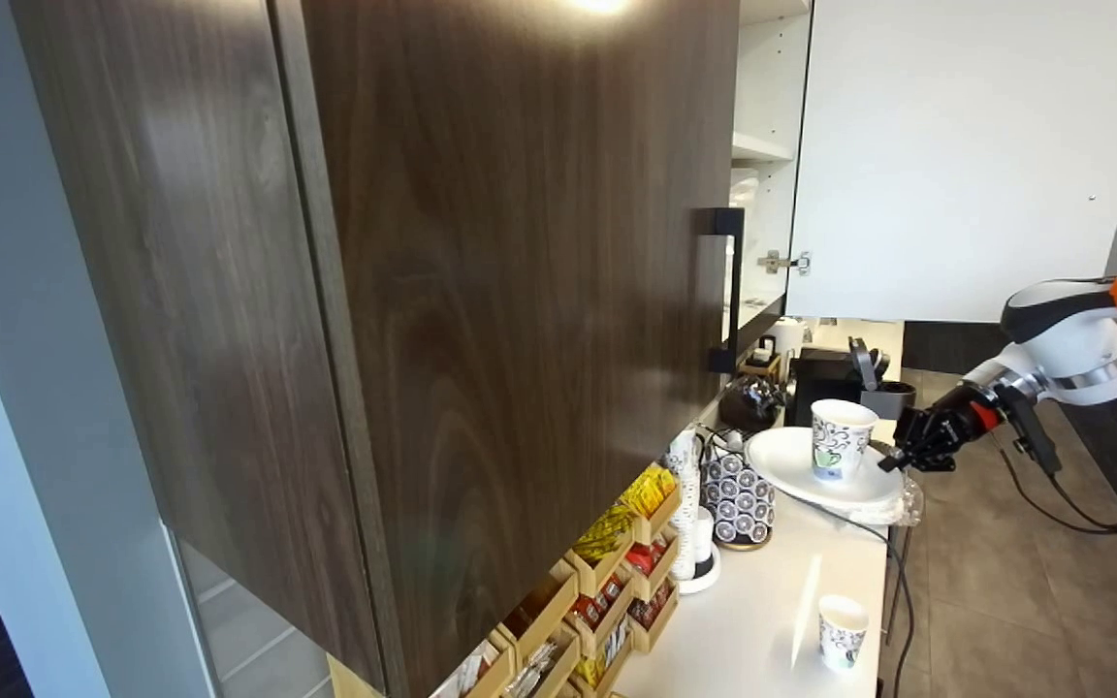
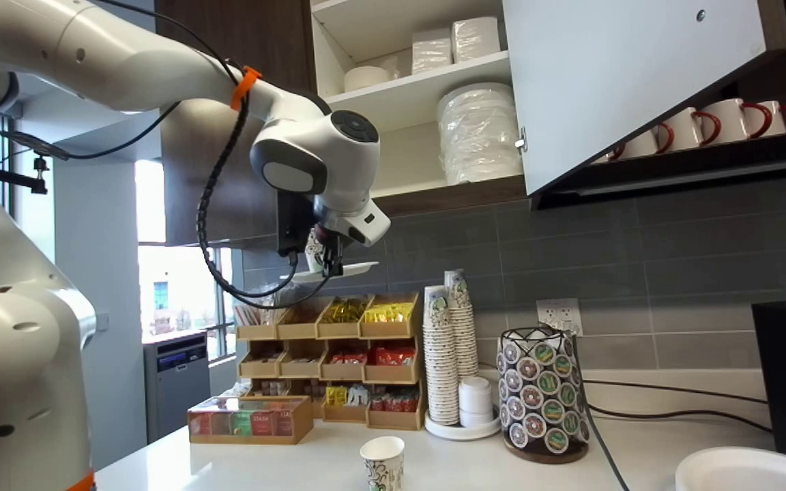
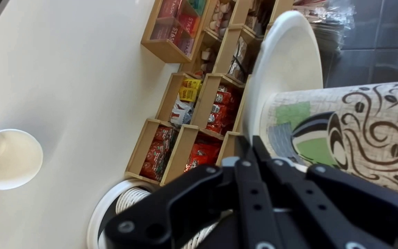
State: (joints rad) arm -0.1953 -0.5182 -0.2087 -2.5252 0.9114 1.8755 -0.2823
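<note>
My gripper [image 3: 250,143] is shut on the rim of a white plate [image 3: 290,58] and holds it in the air above the counter. The plate [image 1: 774,454] looks slightly tilted in an exterior view. A patterned paper cup [image 3: 354,131] stands upright on the plate, beside the fingers; it also shows in both exterior views [image 1: 840,441] [image 2: 314,251]. The gripper [image 1: 896,460] is at the plate's edge; in an exterior view the wrist partly hides the plate [image 2: 360,269] and cup. A similar paper cup [image 2: 384,470] stands upright on the counter below.
A wooden organizer [image 2: 342,332] with packets, cup stacks [image 2: 442,368] and a coffee-pod holder [image 2: 542,395] stand along the wall. An open cabinet door [image 2: 628,75] juts out above; wrapped plates [image 2: 478,136] sit inside. A white plate or bowl [image 2: 751,467] lies at the counter's near right.
</note>
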